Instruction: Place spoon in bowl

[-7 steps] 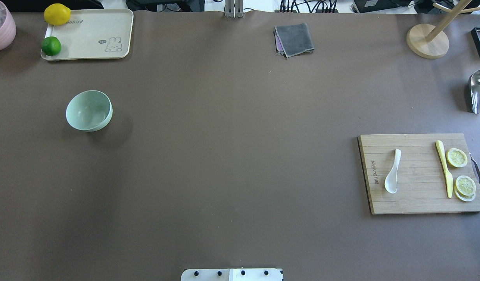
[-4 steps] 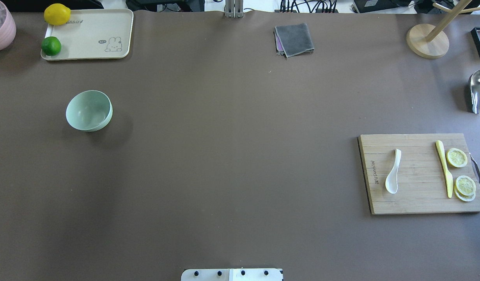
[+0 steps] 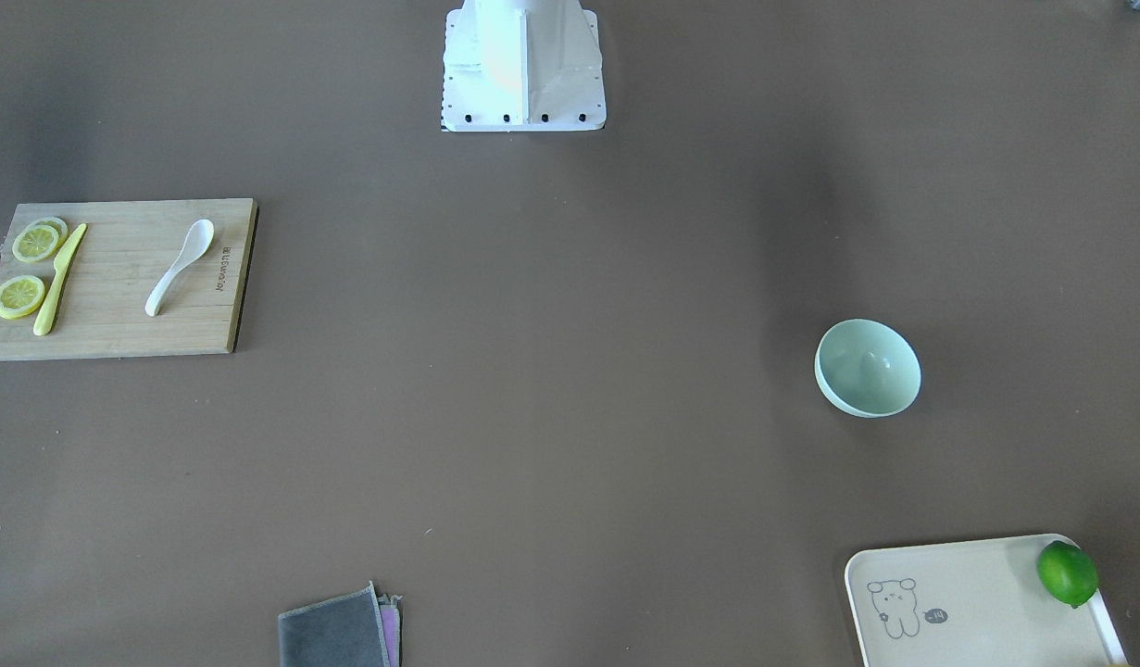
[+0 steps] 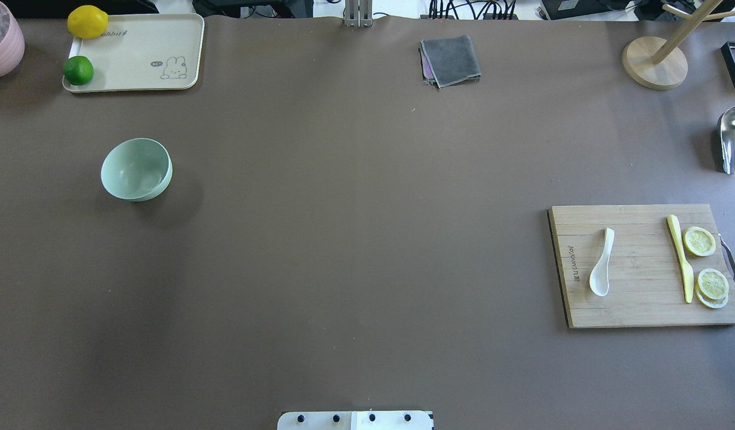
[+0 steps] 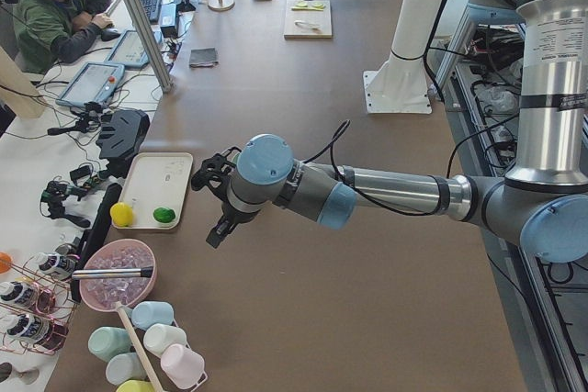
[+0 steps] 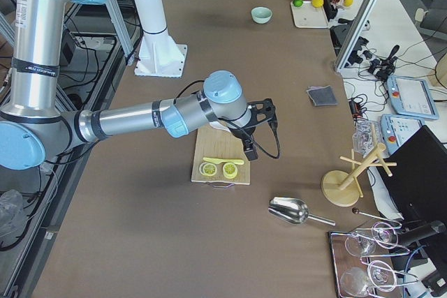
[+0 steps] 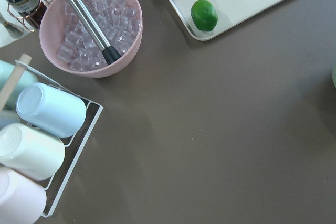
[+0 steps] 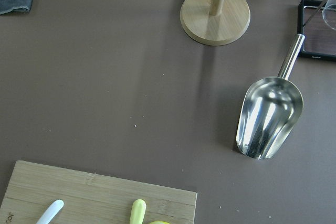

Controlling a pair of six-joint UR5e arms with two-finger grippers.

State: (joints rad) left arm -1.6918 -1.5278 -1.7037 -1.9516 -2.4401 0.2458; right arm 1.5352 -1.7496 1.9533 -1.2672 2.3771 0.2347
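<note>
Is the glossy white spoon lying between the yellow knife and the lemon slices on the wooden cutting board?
No, the yellow knife lies between the glossy white spoon and the lemon slices on the wooden cutting board.

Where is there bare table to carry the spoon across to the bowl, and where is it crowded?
The wide brown tabletop between the pale mint-green round bowl and the bamboo cutting board is bare. Crowded: the board's right side, where the yellow plastic knife lies beside lemon slices. The glossy white soup spoon has bare board around it.
</note>
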